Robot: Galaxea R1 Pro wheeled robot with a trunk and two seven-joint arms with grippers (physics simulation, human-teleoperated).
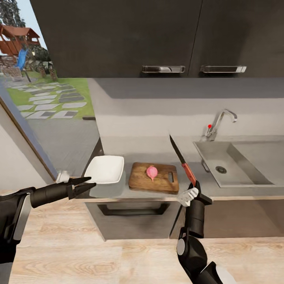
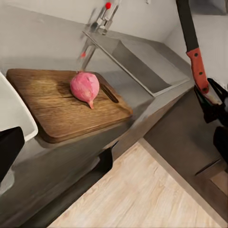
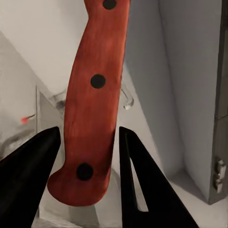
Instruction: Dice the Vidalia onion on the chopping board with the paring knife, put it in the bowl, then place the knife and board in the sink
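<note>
Landmark for all positions: the chopping board (image 1: 154, 178), lying flat on the countertop (image 1: 189, 165) with its long axis along the counter's front edge and its slot handle at the end nearer the sink (image 1: 232, 163).

Vidalia onion (image 1: 152, 172): whole, uncut, resting near the middle of the board, pink skin, pointed tip toward the counter's front edge (left wrist view (image 2: 85, 88) confirms the tip points off toward the board's front edge). Out of the sink already; dicing not yet begun.

Bowl (image 1: 105, 169): white, on the counter just beside the board's end away from the sink. Looks empty.

Right gripper (image 1: 193, 188): closed on the butt of the paring knife (image 1: 182, 159). Right wrist view shows both black fingers (image 3: 135, 175) bracketing the reddish handle (image 3: 92, 104) at its lower rivet. Knife stands nearly upright, handle down, dark blade tip leaning up and toward the board's side.

Key relation: the knife is held just off the board's sink-side end, at the counter's front edge, above board height. Onion lies from the blade toward the bowl, about half a board length along the long axis. Judgement: the cut needs the blade tipped down from vertical and carried along that axis.

Left gripper (image 1: 87, 184): holds nothing, fingers wide open, pointing toward the board from beyond the bowl's front corner. Right arm is the nearer to the onion.
</note>
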